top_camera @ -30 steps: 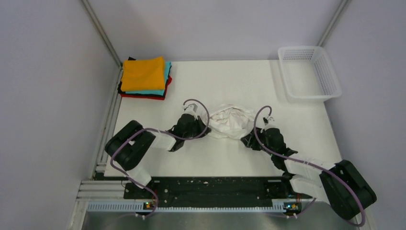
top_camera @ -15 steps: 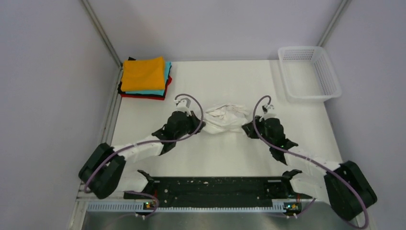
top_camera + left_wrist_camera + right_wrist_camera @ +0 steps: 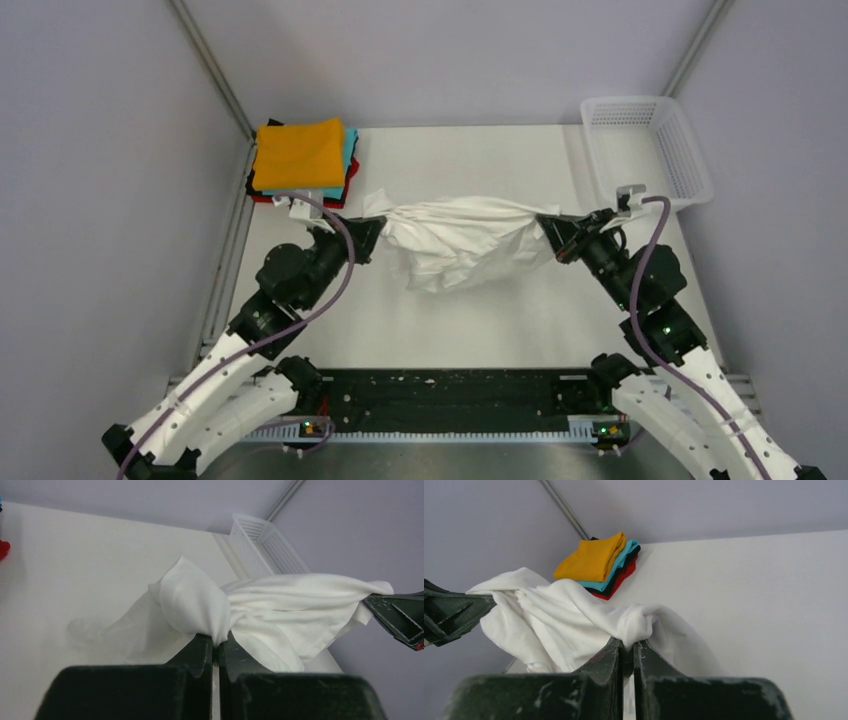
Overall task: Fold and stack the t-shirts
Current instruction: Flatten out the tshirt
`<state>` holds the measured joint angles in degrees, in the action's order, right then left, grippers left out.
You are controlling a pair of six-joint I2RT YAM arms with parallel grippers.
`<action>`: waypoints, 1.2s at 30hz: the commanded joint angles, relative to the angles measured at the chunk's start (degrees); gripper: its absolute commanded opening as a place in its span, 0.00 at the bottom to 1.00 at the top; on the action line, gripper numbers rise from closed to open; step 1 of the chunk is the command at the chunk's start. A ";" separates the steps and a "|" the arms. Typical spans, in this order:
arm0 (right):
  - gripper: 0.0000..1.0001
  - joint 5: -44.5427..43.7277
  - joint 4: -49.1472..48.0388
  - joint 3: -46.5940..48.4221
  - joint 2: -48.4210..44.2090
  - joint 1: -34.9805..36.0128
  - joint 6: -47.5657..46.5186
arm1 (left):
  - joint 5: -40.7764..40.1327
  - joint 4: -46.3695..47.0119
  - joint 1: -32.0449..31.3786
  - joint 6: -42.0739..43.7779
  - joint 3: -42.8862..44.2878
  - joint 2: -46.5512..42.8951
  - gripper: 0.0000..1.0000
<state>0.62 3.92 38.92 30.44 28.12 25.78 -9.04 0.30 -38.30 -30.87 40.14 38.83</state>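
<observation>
A wrinkled white t-shirt (image 3: 460, 240) hangs stretched above the table between both arms. My left gripper (image 3: 375, 232) is shut on its left end, the cloth pinched between the black fingers (image 3: 216, 641). My right gripper (image 3: 548, 232) is shut on its right end (image 3: 629, 644). The shirt's middle sags in folds (image 3: 280, 610) (image 3: 554, 615). A stack of folded t-shirts (image 3: 303, 162), orange on top of teal, red and black, sits at the table's far left corner (image 3: 599, 565).
A white mesh basket (image 3: 645, 150) stands at the far right corner (image 3: 260, 545). Grey walls with metal rails enclose the white table (image 3: 470, 330) on three sides. A black rail holds the arm bases along the near edge.
Both arms have risen and spread apart, lifting the white t-shirt off the table and stretching it from a crumpled heap into a sagging span. The right gripper closed on the cloth.
</observation>
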 commanded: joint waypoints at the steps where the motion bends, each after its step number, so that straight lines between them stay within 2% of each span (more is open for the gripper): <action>1: 0.00 0.48 2.82 3.44 2.63 0.53 -2.78 | -3.78 -1.79 0.07 4.55 1.52 -2.00 0.00; 5: 0.00 -5.34 2.54 4.59 7.64 0.54 -3.73 | -12.65 1.43 0.23 6.45 0.10 2.33 0.00; 9: 0.00 -12.46 2.69 9.34 15.97 0.49 -5.69 | -19.96 0.63 2.92 6.96 5.13 11.57 0.00; 11: 0.00 -15.92 2.34 14.43 20.86 0.49 -8.15 | -14.70 0.16 7.54 7.10 10.34 16.28 0.00; 13: 0.00 -17.45 2.25 21.47 26.44 0.04 -11.26 | -5.33 0.38 13.52 6.26 17.27 21.82 0.00; 14: 0.00 -17.45 2.80 25.96 28.88 -0.52 -12.80 | -1.78 0.27 15.85 6.22 23.40 25.53 0.00; 16: 0.00 -16.44 4.15 36.02 33.86 -1.21 -14.90 | 0.35 -4.44 17.94 8.11 35.14 31.81 0.00; 19: 0.00 -15.80 5.48 45.14 38.36 -2.05 -17.43 | 2.70 -13.62 18.65 10.77 51.78 38.66 0.00; 21: 0.00 -14.69 7.25 47.80 39.43 -2.71 -18.35 | 3.00 -16.36 18.63 11.70 56.70 39.77 0.00; 23: 0.00 -13.46 7.58 46.52 37.94 -2.97 -19.16 | 3.06 -14.72 18.62 12.20 54.36 37.66 0.00; 26: 0.00 -11.38 9.34 41.11 34.14 -3.24 -19.42 | 4.14 -13.78 18.62 12.18 46.18 31.80 0.00; 31: 0.02 -4.04 23.23 30.90 27.26 -3.25 -15.06 | 13.40 -17.80 18.62 8.43 25.85 23.79 0.00; 32: 0.05 -3.83 24.48 27.66 25.73 -3.20 -13.81 | 13.78 -18.02 18.59 7.03 21.74 22.43 0.08; 33: 0.12 -4.21 24.92 24.57 24.13 -3.22 -12.41 | 12.63 -18.14 18.60 5.21 17.73 21.24 0.21; 34: 0.21 -5.06 25.51 20.65 22.89 -3.24 -11.21 | 10.49 -18.23 18.54 3.85 14.50 20.29 0.32; 35: 0.33 -6.30 25.97 17.98 21.97 -3.19 -10.15 | 6.51 -18.90 18.61 2.57 11.58 19.68 0.47; 36: 0.49 -7.95 26.39 15.76 21.16 -3.24 -9.14 | 2.52 -20.70 18.55 0.80 9.84 19.45 0.85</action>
<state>-5.82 23.62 62.41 55.29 25.32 11.77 0.51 -15.92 -19.94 -23.42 58.28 59.81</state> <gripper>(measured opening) 0.279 0.357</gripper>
